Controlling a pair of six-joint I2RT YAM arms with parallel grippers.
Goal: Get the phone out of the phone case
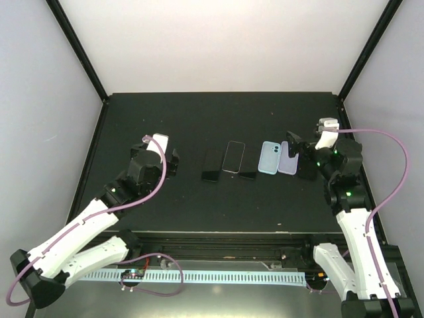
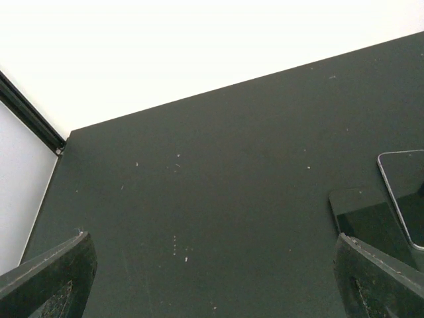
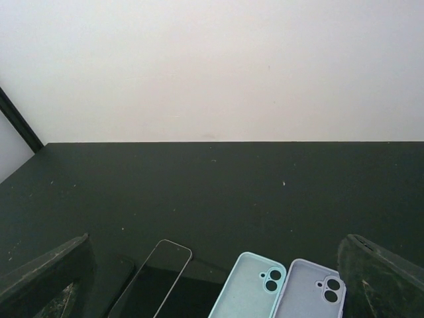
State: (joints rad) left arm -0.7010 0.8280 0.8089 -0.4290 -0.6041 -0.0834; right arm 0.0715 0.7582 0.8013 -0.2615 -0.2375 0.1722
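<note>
Right claw (image 1: 298,156): spread wide and empty; its fingers (image 3: 46,281) are seen at both edges of the wrist view with nothing gripped between them.
Left claw (image 1: 175,163): likewise spread wide, nothing held.
Task's thing: two cases are laid open side up, side by side, on the desk (image 1: 199,119), a teal case (image 1: 269,158) and a lavender case (image 1: 287,159). Neither holds a phone, and the dark desk shows through the cutouts.
Direction from claw: the lavender case is found just beside the right claw, to its left, with the teal case beyond it.
Long axis: run near-to-far across the desk, camera end far.
Nearer arm: the right is judged nearer. The left claw lies well apart, with bare phones (image 1: 233,157) between.
</note>
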